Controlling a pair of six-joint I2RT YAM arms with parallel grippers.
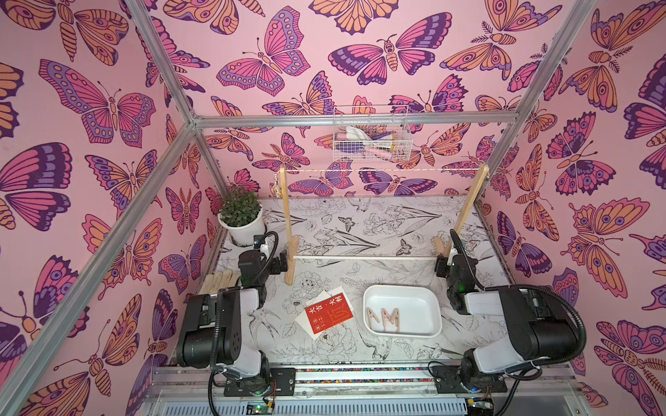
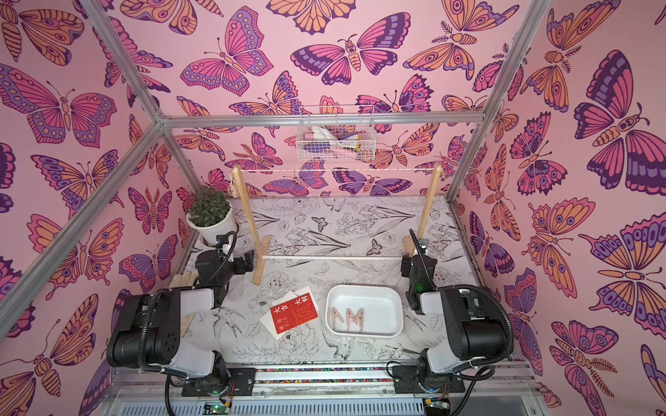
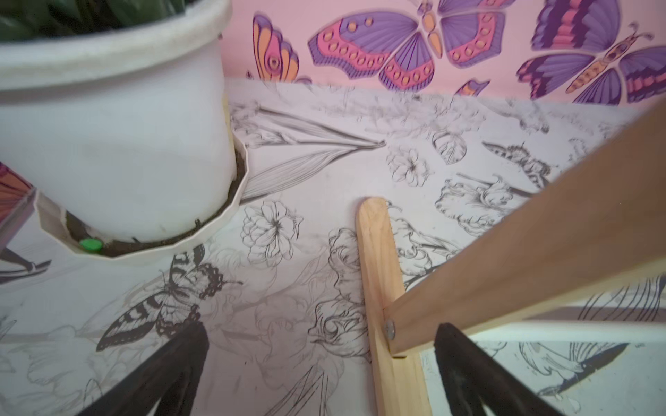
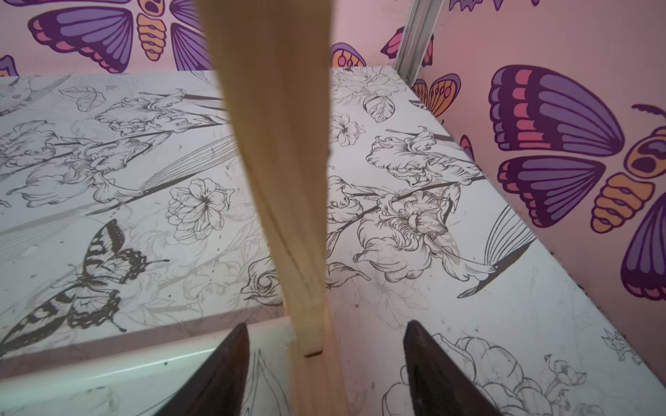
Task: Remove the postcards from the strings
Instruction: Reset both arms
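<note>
There they were, the postcards point(image 1: 328, 312) stacked flat on the surface point(image 1: 360, 277), the red-orange one on top, just beside the white tray point(image 1: 400, 288) holding three clothespins point(image 1: 387, 317), and well apart from the string point(image 1: 378, 170) stretched between the tops of the wooden rack point(image 1: 287, 209). We saw the left jaws spread wide and empty near the white plant pot point(image 3: 108, 144), while the right jaws stood parted either side of the rack's foot, touching nothing.

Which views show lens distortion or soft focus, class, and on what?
Both top views: wide-angle bending, the metal frame bars splay outward. Right wrist view: the near wooden rack upright is soft. Left wrist view: the white plant pot looks blurred.
</note>
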